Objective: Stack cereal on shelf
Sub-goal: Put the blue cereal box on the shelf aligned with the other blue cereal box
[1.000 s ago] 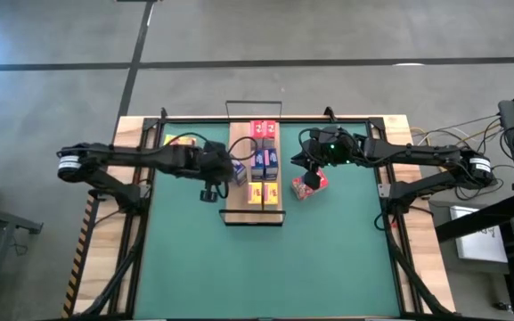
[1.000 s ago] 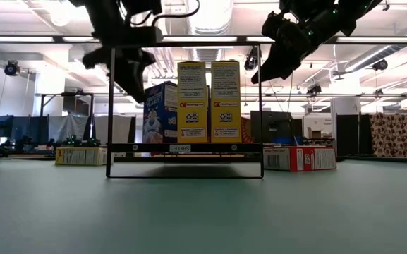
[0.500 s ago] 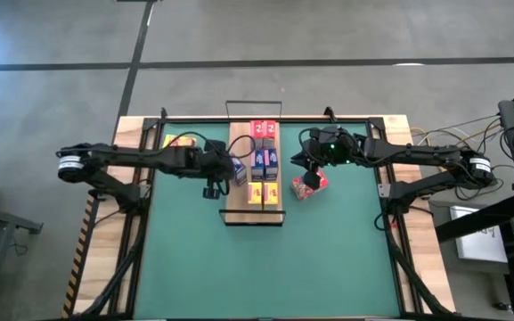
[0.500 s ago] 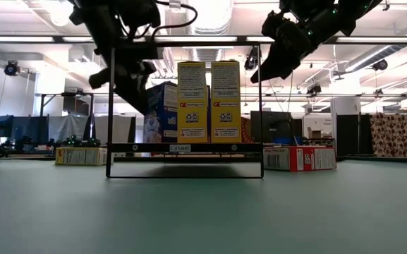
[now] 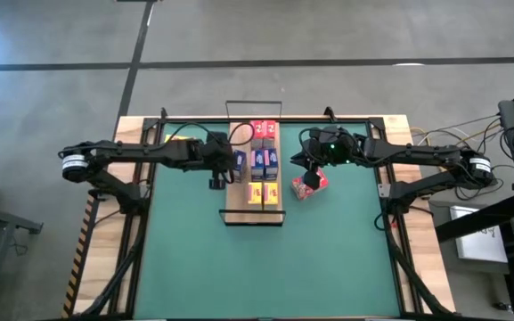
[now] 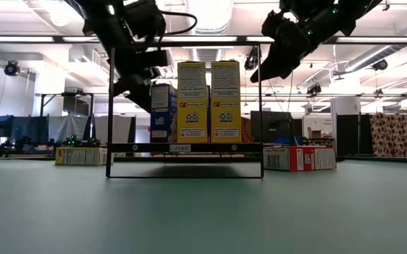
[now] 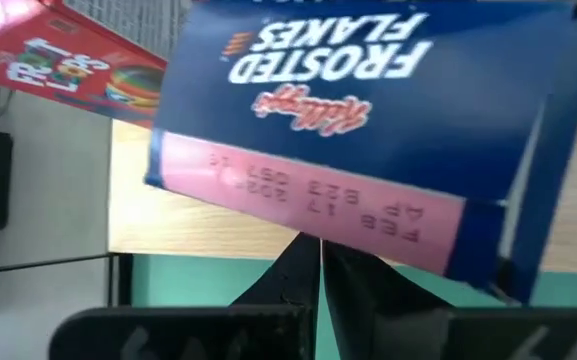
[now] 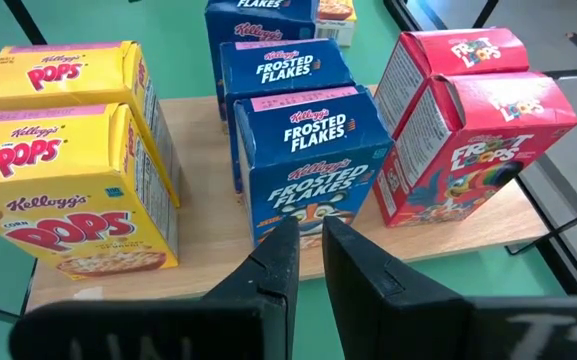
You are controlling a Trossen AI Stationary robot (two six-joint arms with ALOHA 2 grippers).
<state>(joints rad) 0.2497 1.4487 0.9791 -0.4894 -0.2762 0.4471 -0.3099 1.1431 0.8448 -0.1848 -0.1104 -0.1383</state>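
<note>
Shelf (image 5: 235, 198) mid-surface w/ boxes in red, blue, yellow rows; left gripper (image 5: 232, 166) at its left edge, right gripper (image 5: 303, 175) over red box (image 5: 312, 185) beside shelf. Low view: yellow boxes (image 6: 208, 101) upright. Wrist views: left gripper clenched empty, touching blue box (image 7: 368, 110); right gripper near-clenched, empty.

- From above I see the shelf (image 5: 253, 174) standing on the green mat (image 5: 265, 259) that covers the desk (image 5: 127, 134).
- Red boxes (image 5: 263, 130), blue boxes (image 5: 263, 160) and yellow boxes (image 5: 263, 192) line the shelf in rows.
- My left claw (image 5: 225, 163) sits at the shelf's left edge beside the blue boxes.
- My right claw (image 5: 303, 171) hangs just over a red box (image 5: 311, 185) lying on the mat.
- One yellow box (image 5: 178, 141) lies at the far left.
</note>
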